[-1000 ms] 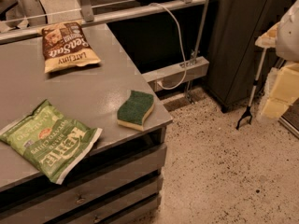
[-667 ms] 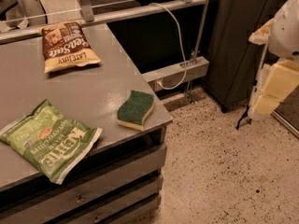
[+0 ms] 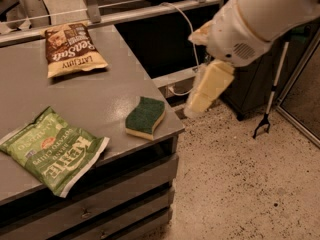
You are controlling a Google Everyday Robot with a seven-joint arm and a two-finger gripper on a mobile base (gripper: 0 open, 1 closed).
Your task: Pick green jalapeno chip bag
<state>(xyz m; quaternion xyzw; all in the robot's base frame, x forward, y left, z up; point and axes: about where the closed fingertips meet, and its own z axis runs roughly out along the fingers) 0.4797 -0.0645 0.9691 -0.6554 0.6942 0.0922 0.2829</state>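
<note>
The green jalapeno chip bag [image 3: 52, 154] lies flat on the grey table [image 3: 100, 91] near its front left, with white "Kettle" lettering and a small red logo. My gripper [image 3: 201, 100] hangs off the white arm [image 3: 250, 19] at the upper right. It is beyond the table's right edge, above the floor, and well to the right of the bag. It holds nothing that I can see.
A brown-and-cream chip bag [image 3: 70, 49] lies at the table's back. A dark green wavy sponge [image 3: 145, 116] sits near the right front corner. A white cable [image 3: 187, 26] and a dark cabinet are behind. A thin black grabber tool [image 3: 270, 109] stands on the speckled floor.
The arm has swung in from the far right towards the table. The gripper now hangs just off the table's right edge. The bags and the sponge have not moved.
</note>
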